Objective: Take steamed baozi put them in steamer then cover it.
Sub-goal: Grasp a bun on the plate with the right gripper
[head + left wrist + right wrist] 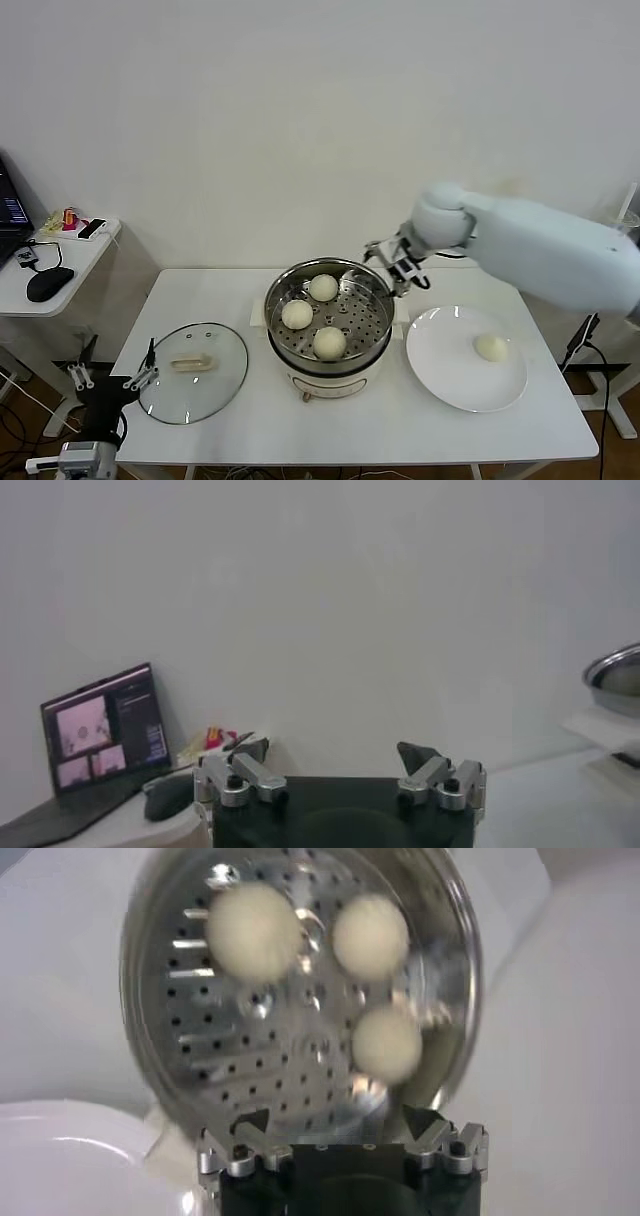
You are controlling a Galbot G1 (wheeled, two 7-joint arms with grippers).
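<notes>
Three buns [312, 315] sit in the steamer [372, 330]; the right gripper [401, 265], spread and empty, hovers beside its far rim. Next it should fetch the last bun [490, 347] from the plate [440, 370]; the lid [195, 371] waits on the worktop [370, 430], left gripper [110, 378] spread, parked

The right end effector [398, 262] is stretched forward with spread, empty fingers, while the left end effector [112, 379] is parked at the near left, likewise spread.

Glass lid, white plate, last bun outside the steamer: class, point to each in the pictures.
Glass lid [195, 385], head view, on the clear glass near its front.
White plate [445, 365], head view, on bare plate surface.
Last bun [490, 347], head view, on its top.
</notes>
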